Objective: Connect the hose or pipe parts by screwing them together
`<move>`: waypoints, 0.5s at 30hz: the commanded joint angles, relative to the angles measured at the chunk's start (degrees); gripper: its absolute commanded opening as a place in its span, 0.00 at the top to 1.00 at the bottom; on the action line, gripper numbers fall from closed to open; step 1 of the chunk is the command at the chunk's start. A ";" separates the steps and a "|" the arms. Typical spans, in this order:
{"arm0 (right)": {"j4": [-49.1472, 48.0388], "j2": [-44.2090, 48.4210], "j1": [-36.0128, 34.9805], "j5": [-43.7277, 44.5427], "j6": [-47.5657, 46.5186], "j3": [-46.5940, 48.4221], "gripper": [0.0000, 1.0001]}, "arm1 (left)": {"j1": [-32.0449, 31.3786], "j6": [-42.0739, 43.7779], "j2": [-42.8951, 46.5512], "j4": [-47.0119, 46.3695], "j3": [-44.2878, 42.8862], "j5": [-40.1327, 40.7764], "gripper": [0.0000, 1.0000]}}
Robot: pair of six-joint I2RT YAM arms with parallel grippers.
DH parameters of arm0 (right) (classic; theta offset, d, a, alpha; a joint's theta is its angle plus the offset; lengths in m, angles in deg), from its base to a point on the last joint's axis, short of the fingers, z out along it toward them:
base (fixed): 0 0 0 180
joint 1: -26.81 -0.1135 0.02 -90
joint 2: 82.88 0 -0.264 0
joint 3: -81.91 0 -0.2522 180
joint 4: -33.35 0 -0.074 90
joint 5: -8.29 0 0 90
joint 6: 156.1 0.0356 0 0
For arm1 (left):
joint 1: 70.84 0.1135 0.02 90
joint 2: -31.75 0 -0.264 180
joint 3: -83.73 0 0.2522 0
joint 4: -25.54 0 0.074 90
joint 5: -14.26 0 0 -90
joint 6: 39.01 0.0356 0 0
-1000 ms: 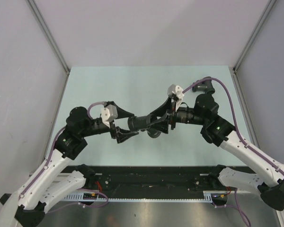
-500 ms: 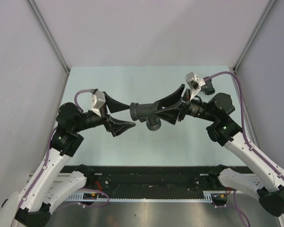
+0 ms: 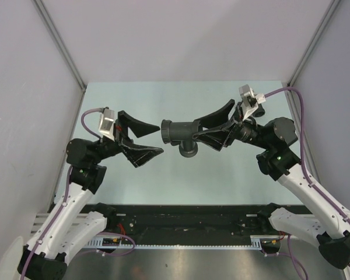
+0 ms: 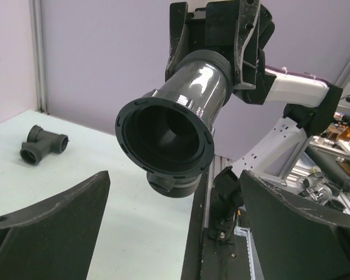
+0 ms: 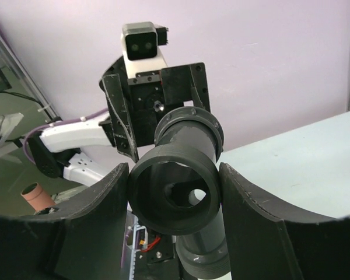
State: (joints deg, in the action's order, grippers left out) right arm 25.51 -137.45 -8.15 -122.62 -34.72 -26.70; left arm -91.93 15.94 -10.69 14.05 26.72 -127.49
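Note:
My right gripper [image 3: 197, 131] is shut on a large dark grey pipe part [image 3: 178, 132], held level above the table. Its flared end faces left and a side port hangs down. In the right wrist view both fingers [image 5: 114, 192] press the sides of the near round port of the pipe part [image 5: 175, 175]. My left gripper [image 3: 161, 139] stands open just left of the flared end, touching nothing. The left wrist view looks straight into the flared mouth of the pipe part [image 4: 186, 99], beyond the left gripper [image 4: 174, 178]. A small branched fitting [image 4: 42, 144] lies on the table.
The pale green table [image 3: 163, 99] is closed in by grey walls on three sides. A black rail [image 3: 181, 219] with the arm bases runs along the near edge. A brown cardboard tube [image 5: 35, 198] lies off the table.
My left gripper has opened wider, let go of the pipe's flared end and drawn back to the left. My right gripper has carried the pipe slightly up and to the right.

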 commanded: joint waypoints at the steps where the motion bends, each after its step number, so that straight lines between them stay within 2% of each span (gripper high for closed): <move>1: -9.67 -1.41 0.24 -1.81 5.18 0.47 1.00 | -0.36 -8.28 -0.45 -13.67 1.76 -1.16 0.02; 15: -18.47 -3.88 -0.11 -2.60 11.95 -2.17 1.00 | -8.80 -8.81 -8.98 -20.70 -0.96 3.58 0.04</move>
State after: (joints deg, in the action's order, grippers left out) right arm 12.83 -140.86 -7.46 -124.21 -25.74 -28.54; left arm -97.98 8.86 -17.81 -1.40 28.25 -125.74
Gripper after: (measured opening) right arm 0.600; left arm 0.969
